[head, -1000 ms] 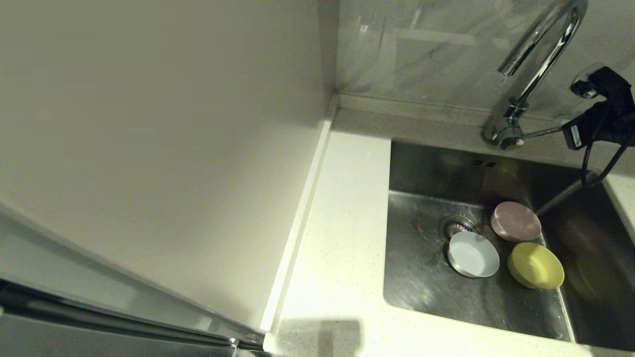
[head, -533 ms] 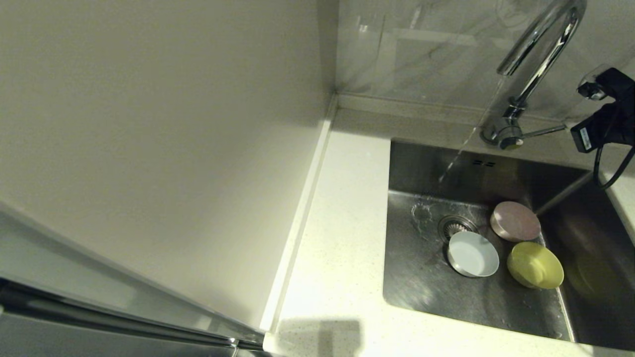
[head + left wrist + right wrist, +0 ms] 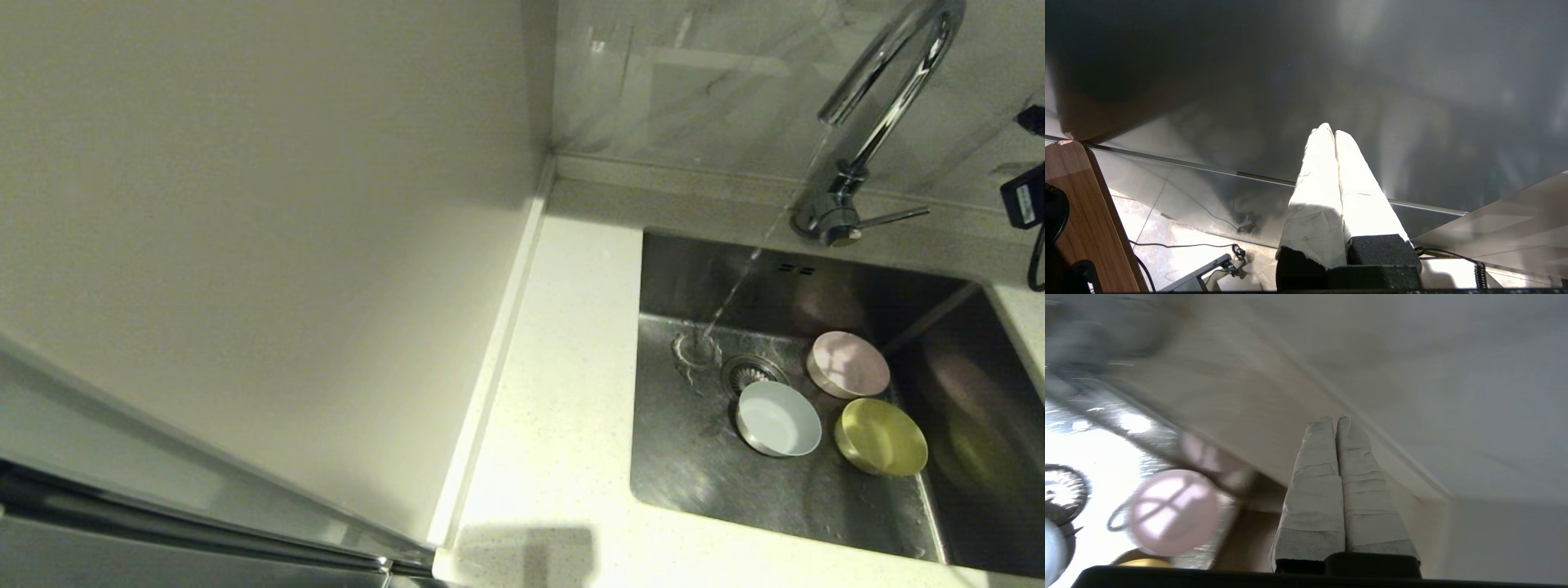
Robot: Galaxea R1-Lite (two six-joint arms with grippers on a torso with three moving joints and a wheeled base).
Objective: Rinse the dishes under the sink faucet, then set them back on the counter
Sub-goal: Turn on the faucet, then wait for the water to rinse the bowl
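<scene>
Under the running faucet (image 3: 886,90), water already falls into the sink (image 3: 694,457).

Beside the drain sit the three dishes (none on the counter (image 3: 563,351) yet): pink bowl (image 3: 849,365), blue-white bowl (image 3: 778,419), yellow-green bowl (image 3: 882,437), all clear of the stream, so each must be carried under it. The right gripper (image 3: 1337,420) hangs at the sink's right edge, fingers pressed together, holding nothing. The left gripper (image 3: 1329,130), likewise closed and empty, is parked away from the sink.
</scene>
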